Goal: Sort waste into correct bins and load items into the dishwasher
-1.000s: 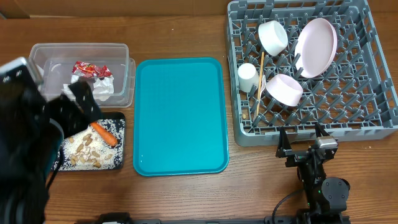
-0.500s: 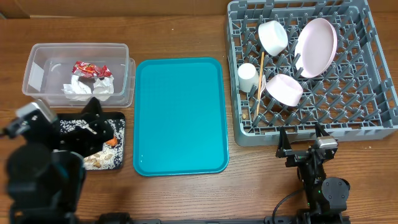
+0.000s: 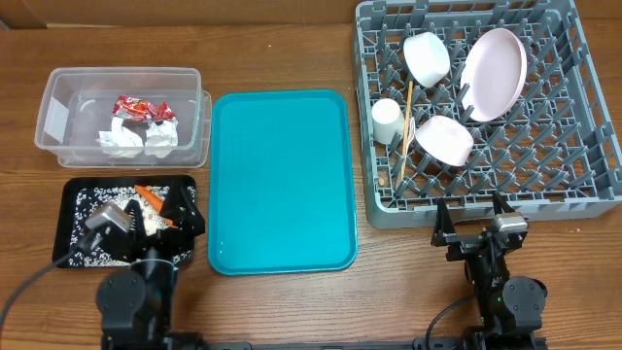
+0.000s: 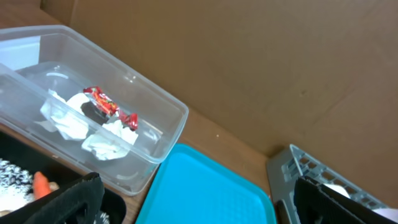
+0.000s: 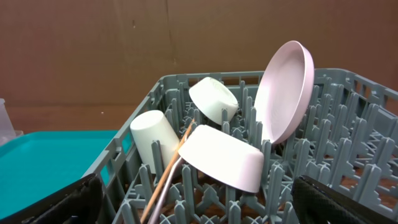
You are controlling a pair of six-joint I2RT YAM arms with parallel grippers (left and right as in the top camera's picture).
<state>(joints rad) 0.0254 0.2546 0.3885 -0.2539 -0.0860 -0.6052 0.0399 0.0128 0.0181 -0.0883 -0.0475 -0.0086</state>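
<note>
Left gripper (image 3: 154,216) held wide open and empty above black tray (image 3: 64,220), right gripper (image 3: 473,220) spread wide, empty, beside dish rack (image 3: 575,146), plate (image 3: 494,73) racked, wrapper (image 3: 141,107) contained in clear tub (image 3: 56,109)

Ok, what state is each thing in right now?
Clear rectangular plastic tub: holds crumpled white napkins, shiny red wrapper.
Shallow black tray: holds rice scraps, orange carrot.
Teal tray: bare.
Grey pegged dish rack: loaded.
Round pale-pink plate: standing on edge.
Two white bowls: tipped sideways.
White cup: tilted.
Thin wooden stick: across pegs.
Left gripper: open, empty.
Right gripper: open, empty.
</note>
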